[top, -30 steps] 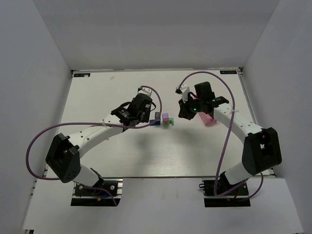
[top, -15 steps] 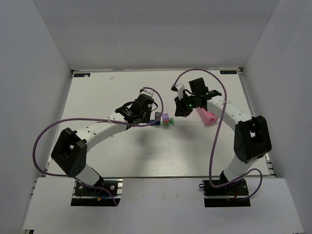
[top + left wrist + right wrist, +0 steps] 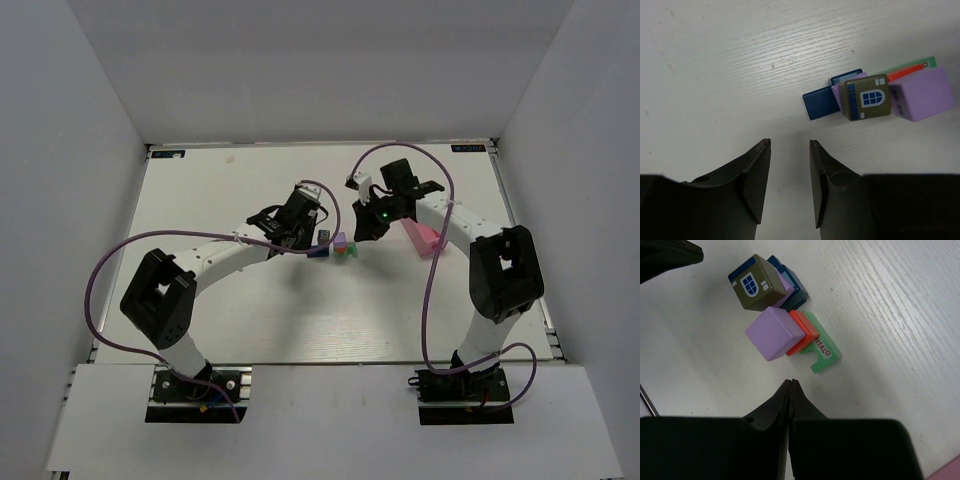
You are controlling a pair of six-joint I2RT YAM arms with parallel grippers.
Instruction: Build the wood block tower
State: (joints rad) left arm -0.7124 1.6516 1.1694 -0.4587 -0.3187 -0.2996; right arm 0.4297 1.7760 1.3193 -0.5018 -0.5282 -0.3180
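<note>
Both arms had swung inward over the last second, the right gripper (image 3: 791, 384) sliding left off the pink tray (image 3: 428, 240) and the left gripper (image 3: 790, 145) edging nearer the blocks. The right fingers were pressed together with nothing between them, their tips near the green piece (image 3: 822, 352). The left fingers stood parted and empty over the white table (image 3: 715, 60). Between the two sat the wood block tower (image 3: 340, 244): a dark windowed block (image 3: 866, 97) on purple and blue pieces, touching a purple cube (image 3: 922, 94) stacked on red-orange and green. The tray lay apart, to the right.
</note>
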